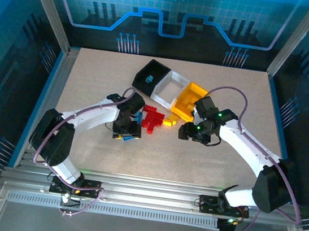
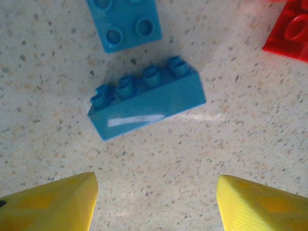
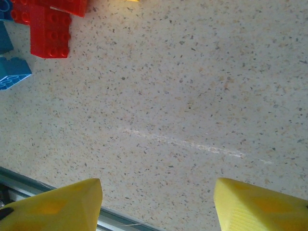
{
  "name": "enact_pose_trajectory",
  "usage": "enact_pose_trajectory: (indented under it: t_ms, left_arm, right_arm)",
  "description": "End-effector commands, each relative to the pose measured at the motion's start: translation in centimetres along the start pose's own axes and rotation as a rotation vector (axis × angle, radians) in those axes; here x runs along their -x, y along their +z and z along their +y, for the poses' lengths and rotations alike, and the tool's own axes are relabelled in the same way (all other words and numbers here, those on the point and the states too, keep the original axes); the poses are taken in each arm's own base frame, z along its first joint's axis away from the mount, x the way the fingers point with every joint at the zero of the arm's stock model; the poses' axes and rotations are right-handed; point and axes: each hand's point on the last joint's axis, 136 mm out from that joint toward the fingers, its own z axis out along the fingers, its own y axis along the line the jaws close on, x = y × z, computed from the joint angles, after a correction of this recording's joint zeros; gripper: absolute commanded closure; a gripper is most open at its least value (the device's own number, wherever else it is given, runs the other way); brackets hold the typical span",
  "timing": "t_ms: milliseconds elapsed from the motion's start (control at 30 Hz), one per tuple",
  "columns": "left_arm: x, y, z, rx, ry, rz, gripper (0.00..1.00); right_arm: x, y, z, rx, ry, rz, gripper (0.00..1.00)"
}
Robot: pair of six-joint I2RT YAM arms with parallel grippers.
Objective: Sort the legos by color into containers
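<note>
Speckled beige table top (image 1: 90, 84): fills the middle of the overhead view.

Left arm (image 1: 89, 115), white with black joints: reaches from lower left toward centre.
Right arm (image 1: 247, 147), same make: reaches from lower right toward centre.

Containers, three joined in a slanted row, upper centre of the overhead view:
- black bin (image 1: 160, 66), upper-left end, one small blue brick (image 1: 149, 79) inside
- white bin (image 1: 160, 96), middle
- yellow-orange bin (image 1: 181, 105), lower-right end, contents too small to tell

Left gripper (image 2: 156, 202): yellow fingers at the lower corners of its wrist view, jaws apart.
Right gripper (image 3: 156, 202): jaws apart over bare table; in the overhead view it sits just below the yellow-orange bin.

Legos, loose on the table just below the bins, between the two grippers:
- red cluster (image 1: 153, 118), centre
- yellow pieces (image 1: 169, 122), just right of the red

Left wrist view:
- long blue brick (image 2: 147, 103), centre, lying on its long side, studs toward the upper edge, above both fingers and touching neither
- square blue brick (image 2: 125, 21), top edge, studs up, near the long one but apart
- red brick (image 2: 288, 31), upper-right corner, cut off

Right wrist view:
- red stacked bricks (image 3: 50, 29), upper left
- blue piece (image 3: 12, 74), left edge
- metal rail (image 3: 29, 185), lower left
</note>
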Motion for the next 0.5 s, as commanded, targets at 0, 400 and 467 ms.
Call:
enact_pose_trajectory:
  t_ms: [0, 400, 467]
  left_arm:
    - [2.1, -0.3, -0.4, 0.025, 0.1, -0.062, 0.32]
    - [4.1, 2.6, -0.1, 0.131, 0.327, -0.04, 0.35]
    - [4.2, 2.9, 0.1, 0.138, 0.344, -0.039, 0.36]
  right_arm:
    - [-0.9, 0.5, 0.1, 0.008, 0.007, 0.023, 0.36]
    - [-1.6, -0.4, -0.7, -0.028, 0.024, 0.014, 0.36]
    - [-1.8, -0.4, -0.9, -0.031, 0.03, 0.016, 0.35]
